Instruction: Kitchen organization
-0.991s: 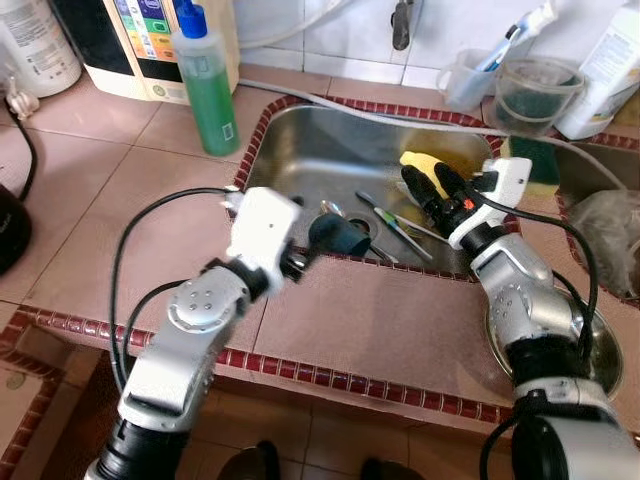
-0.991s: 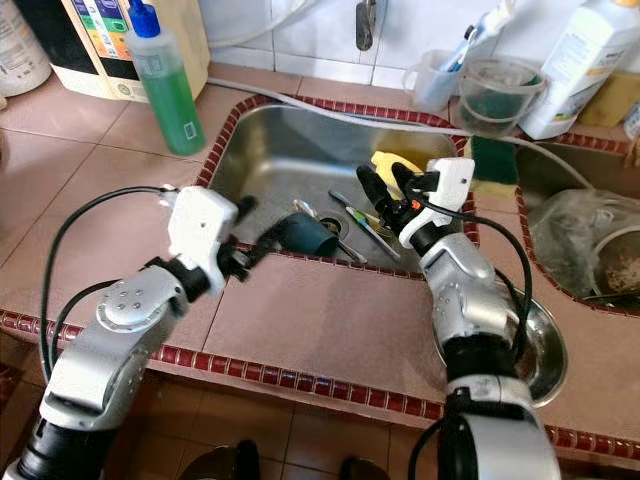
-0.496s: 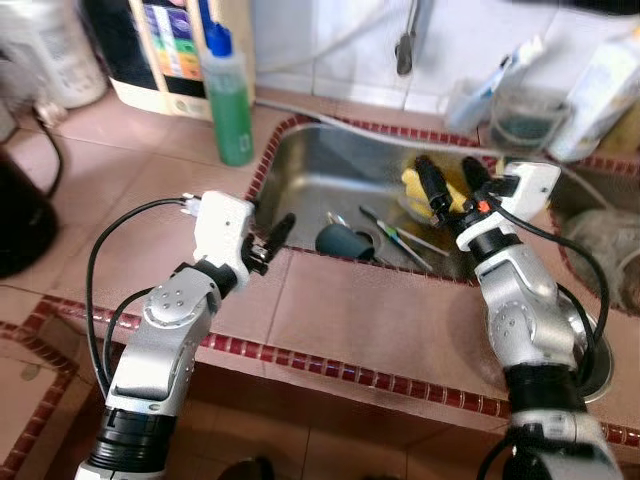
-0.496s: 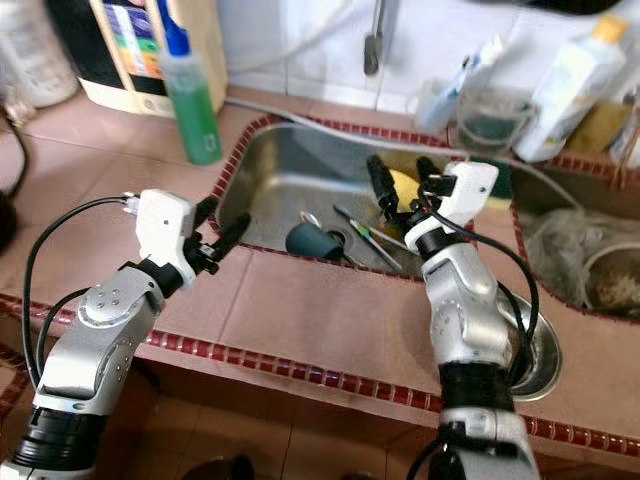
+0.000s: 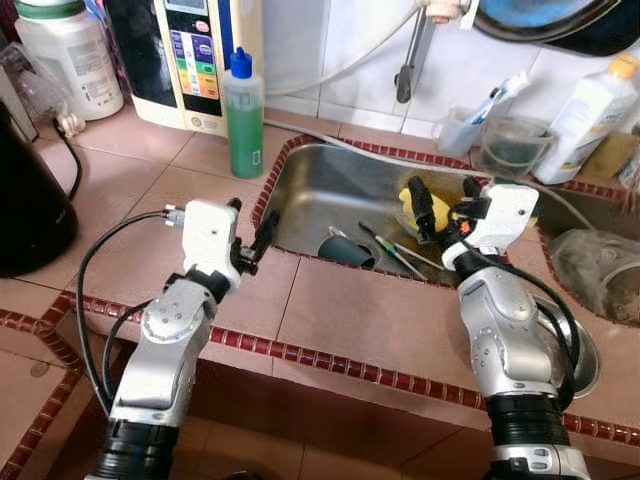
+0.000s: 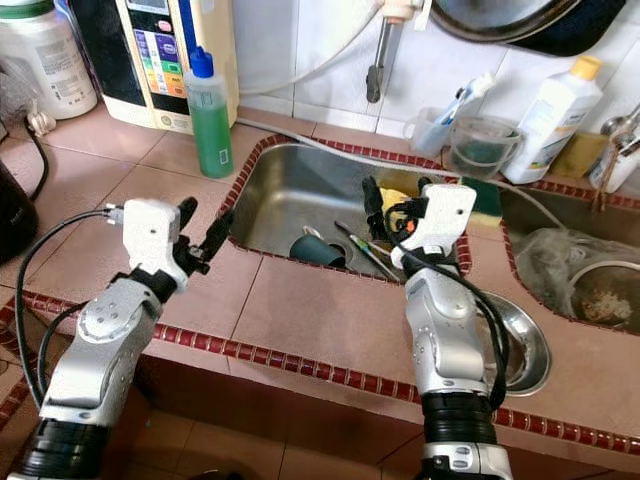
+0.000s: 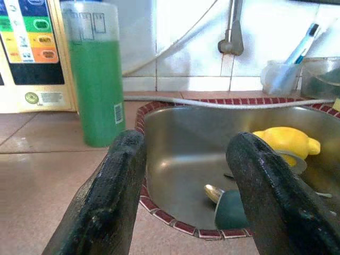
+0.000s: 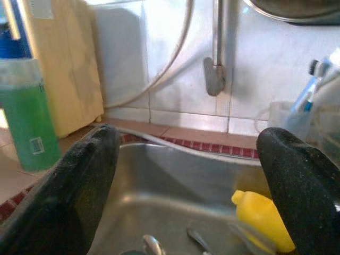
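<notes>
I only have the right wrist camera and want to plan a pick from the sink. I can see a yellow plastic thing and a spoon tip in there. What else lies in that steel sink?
Observer: A dark teal cup lies on its side near the front wall of the steel sink.
Operator: And where is the other gripper?
Observer: The left gripper is open and empty. It is over the tiled counter, just left of the sink's rim.
Operator: Is there anything near my arm that I could knock?
Observer: A shiny steel bowl sits on the counter, close beside the right arm.
</notes>
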Controlling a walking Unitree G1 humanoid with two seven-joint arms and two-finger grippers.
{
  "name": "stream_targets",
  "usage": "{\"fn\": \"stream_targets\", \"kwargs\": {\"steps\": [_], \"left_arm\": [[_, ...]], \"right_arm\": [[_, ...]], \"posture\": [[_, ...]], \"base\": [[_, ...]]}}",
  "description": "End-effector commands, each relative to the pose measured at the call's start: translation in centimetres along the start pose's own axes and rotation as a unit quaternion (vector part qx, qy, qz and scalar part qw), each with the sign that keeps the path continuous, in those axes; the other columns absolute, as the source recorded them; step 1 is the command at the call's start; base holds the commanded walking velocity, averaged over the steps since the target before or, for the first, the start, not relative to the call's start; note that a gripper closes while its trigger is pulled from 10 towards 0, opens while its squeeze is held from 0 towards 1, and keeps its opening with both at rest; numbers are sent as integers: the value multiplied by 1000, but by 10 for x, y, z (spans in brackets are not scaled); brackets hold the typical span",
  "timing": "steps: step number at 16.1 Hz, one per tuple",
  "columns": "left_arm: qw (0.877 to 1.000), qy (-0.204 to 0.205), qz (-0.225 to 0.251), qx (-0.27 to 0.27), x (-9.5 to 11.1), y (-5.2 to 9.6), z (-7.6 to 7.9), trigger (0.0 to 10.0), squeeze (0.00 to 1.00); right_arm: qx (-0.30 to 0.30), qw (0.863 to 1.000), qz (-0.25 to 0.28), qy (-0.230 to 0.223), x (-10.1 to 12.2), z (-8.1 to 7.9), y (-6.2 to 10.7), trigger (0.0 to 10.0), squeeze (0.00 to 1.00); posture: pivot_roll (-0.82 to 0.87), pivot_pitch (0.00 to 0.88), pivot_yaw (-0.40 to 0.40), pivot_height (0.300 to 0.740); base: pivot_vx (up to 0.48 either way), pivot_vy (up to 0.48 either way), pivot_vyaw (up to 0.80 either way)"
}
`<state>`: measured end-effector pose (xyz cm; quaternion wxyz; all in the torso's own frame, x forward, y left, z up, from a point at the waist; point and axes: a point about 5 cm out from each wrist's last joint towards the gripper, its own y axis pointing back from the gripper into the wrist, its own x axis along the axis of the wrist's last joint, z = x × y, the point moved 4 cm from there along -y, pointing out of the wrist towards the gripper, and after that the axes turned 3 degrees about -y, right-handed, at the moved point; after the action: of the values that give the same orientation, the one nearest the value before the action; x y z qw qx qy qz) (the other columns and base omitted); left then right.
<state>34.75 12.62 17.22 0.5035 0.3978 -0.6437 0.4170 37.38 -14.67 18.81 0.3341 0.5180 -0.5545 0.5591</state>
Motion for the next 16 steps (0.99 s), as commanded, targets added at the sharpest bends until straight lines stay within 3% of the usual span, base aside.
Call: {"fn": "stream_targets", "kwargs": {"steps": [1,6,16], "left_arm": [[1000,-6,11,-3,4,0,2,10000,0],[1000,0,25,-1,7,1,2,10000,0],[999,9,32,-24,11,-3,10,10000,0]], "right_arm": [[10,1000,3,10,2,-4,2,10000,0],[33,999,-12,38,-10,-19,6,10000,0],[33,997,-17,63,-11,-12,8,10000,0]], "posture": [[14,7,-74,740],[27,0,-80,740],[10,0,-68,740]], "base": [[0,0,0],[0,-305,0],[0,-480,0]]}}
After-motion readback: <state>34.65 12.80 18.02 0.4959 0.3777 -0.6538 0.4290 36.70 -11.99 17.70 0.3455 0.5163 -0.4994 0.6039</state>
